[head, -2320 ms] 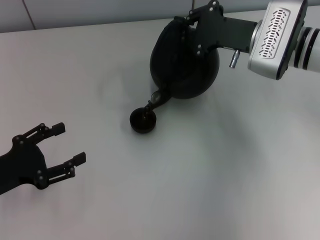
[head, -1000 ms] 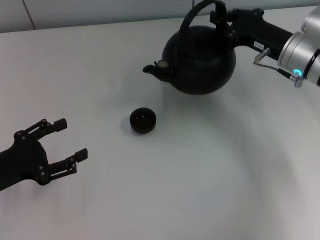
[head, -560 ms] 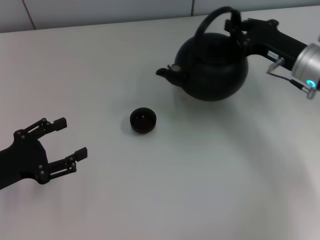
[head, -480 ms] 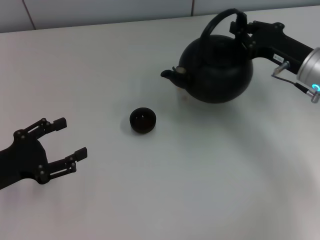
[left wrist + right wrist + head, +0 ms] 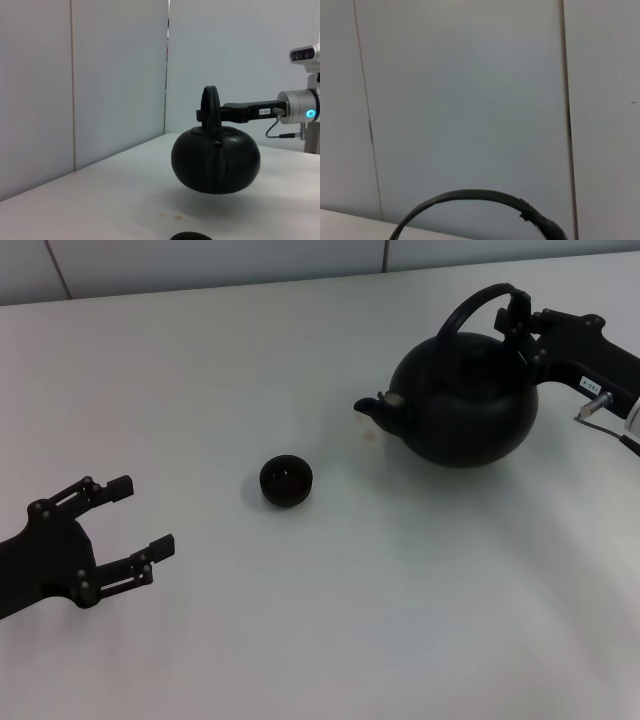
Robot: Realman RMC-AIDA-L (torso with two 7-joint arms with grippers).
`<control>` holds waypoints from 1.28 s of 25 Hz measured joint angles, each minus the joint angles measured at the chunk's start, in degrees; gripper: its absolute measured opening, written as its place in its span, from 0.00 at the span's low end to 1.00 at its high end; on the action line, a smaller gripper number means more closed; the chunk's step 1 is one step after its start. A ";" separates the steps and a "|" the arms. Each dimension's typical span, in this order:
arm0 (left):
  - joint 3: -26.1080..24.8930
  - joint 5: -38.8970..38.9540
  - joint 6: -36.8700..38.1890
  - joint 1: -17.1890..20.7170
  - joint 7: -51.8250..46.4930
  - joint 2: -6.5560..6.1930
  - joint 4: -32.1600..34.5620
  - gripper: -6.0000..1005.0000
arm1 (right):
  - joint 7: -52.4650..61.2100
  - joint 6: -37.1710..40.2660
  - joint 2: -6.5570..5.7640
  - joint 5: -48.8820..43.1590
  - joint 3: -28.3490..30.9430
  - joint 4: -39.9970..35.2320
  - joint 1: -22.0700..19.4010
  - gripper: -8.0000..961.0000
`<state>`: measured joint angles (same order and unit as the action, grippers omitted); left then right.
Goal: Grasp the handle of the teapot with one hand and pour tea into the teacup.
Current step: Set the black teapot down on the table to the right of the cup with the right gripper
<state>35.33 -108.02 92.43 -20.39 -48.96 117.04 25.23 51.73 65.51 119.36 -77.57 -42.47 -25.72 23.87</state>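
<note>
On the white table (image 5: 330,640), the right pincer (image 5: 522,322) — clenched on the handle (image 5: 470,306) — has carried the teapot (image 5: 465,410) rightward, upright, away from the teacup (image 5: 286,481).

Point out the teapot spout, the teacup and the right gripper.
teapot spout (image 5: 372,408), head view, on the stubby spout's tip side.
teacup (image 5: 286,481), head view, on the cup's dark inside.
right gripper (image 5: 521,322), head view, where its fingers clamp the arched handle (image 5: 470,306).
</note>
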 joint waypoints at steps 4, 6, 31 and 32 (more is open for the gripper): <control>0.00 0.00 -0.04 -0.06 0.00 0.02 0.00 0.86 | -0.15 -0.04 0.00 0.00 0.01 0.23 0.03 0.09; 0.00 0.00 -0.05 -0.11 0.00 0.03 0.00 0.86 | -1.02 -0.34 -0.01 0.00 -0.06 0.83 0.19 0.09; 0.00 0.00 0.37 0.05 -0.59 0.03 0.04 0.86 | -12.40 0.52 -0.05 4.22 0.61 6.74 0.10 0.30; 0.00 0.00 0.39 0.05 -0.63 0.03 0.06 0.86 | -12.52 0.78 -0.08 4.43 0.62 6.81 0.05 0.32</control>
<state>35.33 -108.02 92.82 -20.33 -49.59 117.07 25.29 39.21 66.29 119.28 -73.14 -41.85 -18.92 23.92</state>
